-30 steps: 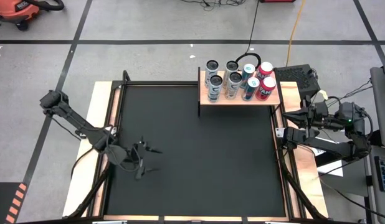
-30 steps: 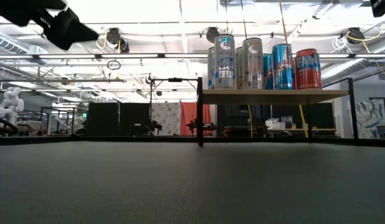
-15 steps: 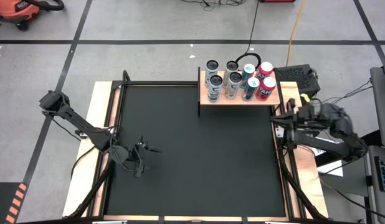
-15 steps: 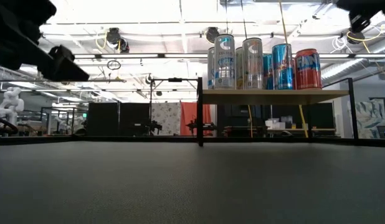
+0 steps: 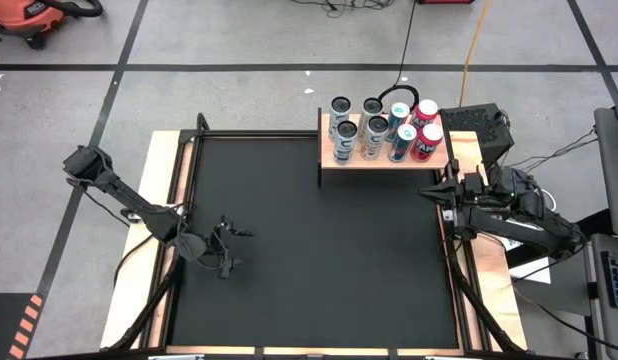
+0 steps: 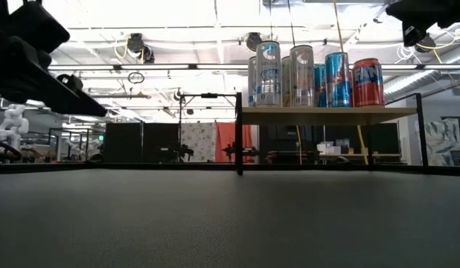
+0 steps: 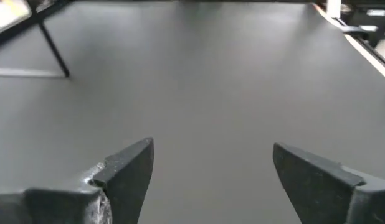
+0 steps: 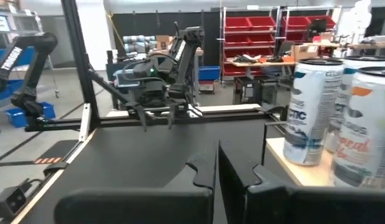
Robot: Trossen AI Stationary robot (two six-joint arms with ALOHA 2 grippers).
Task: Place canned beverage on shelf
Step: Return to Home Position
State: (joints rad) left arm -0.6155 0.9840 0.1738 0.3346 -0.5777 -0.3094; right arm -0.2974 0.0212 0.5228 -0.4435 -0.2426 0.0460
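Eight beverage cans point(image 5: 377, 126) stand upright on the shelf point(image 5: 384, 164), the light wooden platform at the far right of the black mat point(image 5: 319, 270). They sit in two rows of four, matched front to back: white at the left, then white with yellow, then blue, with a red can point(image 6: 368, 82) at the right end. In the low view they reach nearly to the shelf's near edge, close together, some touching or nearly so. No can shows on the mat, so the stocking looks finished.

These are probably thin aluminium cans: smooth, slick and easy to dent if empty, stiffer and fairly heavy if full. The tall slim ones would tip easily. The safest hold is likely from the side around the middle of the body with moderate squeeze, not on the rim. With such tight spacing, a near-row can is the only one a finger could get around cleanly.

The right gripper point(image 5: 439, 193) hangs over the mat's right edge, just on the near side of the shelf's right end. Its fingers are pressed together on nothing, with the nearest white can point(image 8: 312, 112) at the right of its view. The left gripper point(image 5: 226, 250) sits over the left part of the mat, well apart from the shelf, fingers point(image 7: 133, 165) spread wide and empty
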